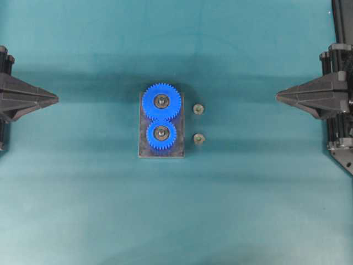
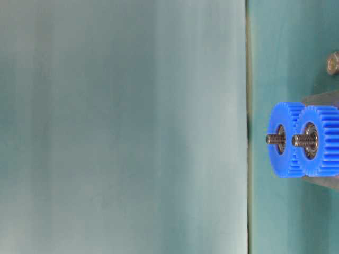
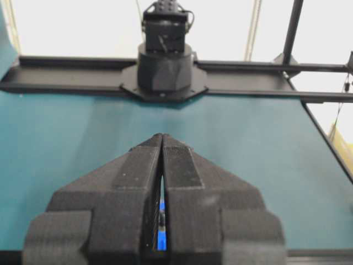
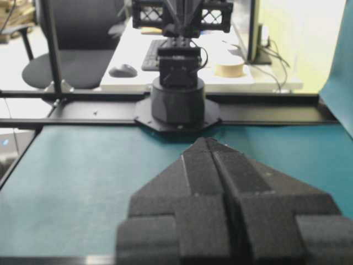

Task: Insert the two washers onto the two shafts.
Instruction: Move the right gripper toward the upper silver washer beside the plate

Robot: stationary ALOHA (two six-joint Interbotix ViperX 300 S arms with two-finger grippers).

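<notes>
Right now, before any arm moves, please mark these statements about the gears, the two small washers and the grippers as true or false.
1. Two blue gears sit meshed on the grey base plate. True: the larger gear and the smaller gear have their teeth engaged.
2. A washer is already on a shaft. False: both washers lie on the table beside the plate.
3. The left gripper holds a washer. False: it is shut and empty, far from the parts.
4. The right gripper is shut. True.
5. The threaded shafts stick out through the gears. True.
</notes>
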